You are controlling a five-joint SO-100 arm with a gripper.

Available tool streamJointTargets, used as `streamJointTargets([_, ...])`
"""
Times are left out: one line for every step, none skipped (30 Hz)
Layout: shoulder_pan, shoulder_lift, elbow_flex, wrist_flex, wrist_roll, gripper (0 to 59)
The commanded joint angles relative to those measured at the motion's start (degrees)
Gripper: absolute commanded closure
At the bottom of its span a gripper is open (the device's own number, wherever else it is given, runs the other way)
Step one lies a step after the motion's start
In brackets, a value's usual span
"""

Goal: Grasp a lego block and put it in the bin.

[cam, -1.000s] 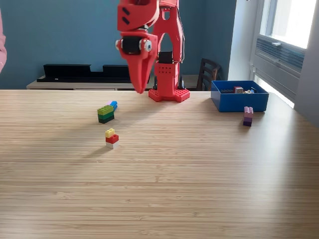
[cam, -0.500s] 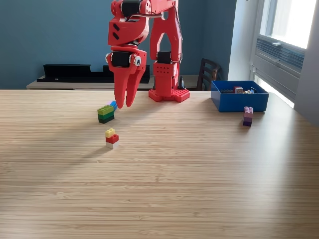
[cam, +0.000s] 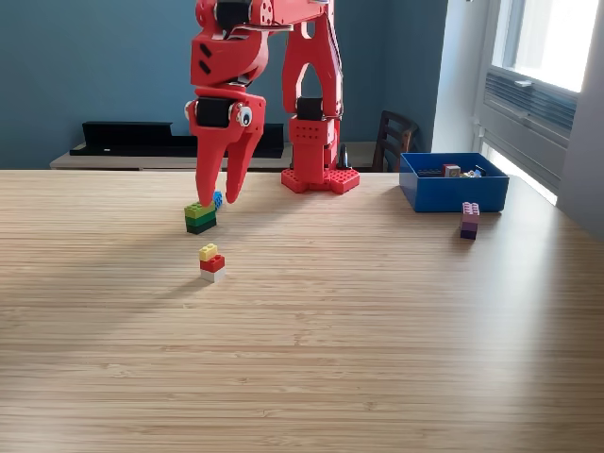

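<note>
The hand [cam: 217, 199] hangs open just above the green block stack [cam: 200, 217] on the counter [cam: 377, 321], still opening and moving; the bin [cam: 453, 186] sits well to the stack's right in the exterior view.

Setting: an office or home room. Evidence: wooden table [cam: 377, 330] across the lower frame, blue wall [cam: 94, 66] at upper left, chair [cam: 394, 140] behind, window [cam: 547, 38] at upper right.
</note>
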Motion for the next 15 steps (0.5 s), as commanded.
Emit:
streamJointTargets([2.46, -6.24, -12.66, 1.93, -1.14, 36.6])
streamJointTargets([2.72, -7.91, -14.15, 2.11, -1.23, 36.6])
streamJointTargets([2.9, -9.49, -15.64, 2.29, -1.32, 36.6])
streamJointTargets([2.99, -10.99, -17.05, 2.55, -1.41, 36.6])
streamJointTargets([2.99, -12.39, -18.37, 2.9, -1.58, 36.5])
streamJointTargets([2.99, -13.89, -19.78, 3.25, -1.76, 36.5])
streamJointTargets([2.9, -15.29, -21.18, 3.6, -1.93, 36.4])
streamJointTargets([2.81, -16.7, -22.59, 3.96, -2.11, 36.4])
streamJointTargets([2.81, -18.11, -23.91, 4.13, -2.11, 36.5])
streamJointTargets([2.72, -19.42, -25.22, 4.57, -2.11, 36.6])
streamJointTargets([2.64, -20.74, -26.46, 5.01, -2.11, 36.7])
streamJointTargets([2.46, -21.97, -27.51, 5.36, -2.11, 36.8])
streamJointTargets([2.02, -23.12, -28.39, 5.71, -2.11, 36.8])
streamJointTargets([1.58, -24.17, -29.18, 6.06, -2.2, 36.8])
streamJointTargets([1.14, -25.05, -29.79, 6.42, -2.37, 36.8])
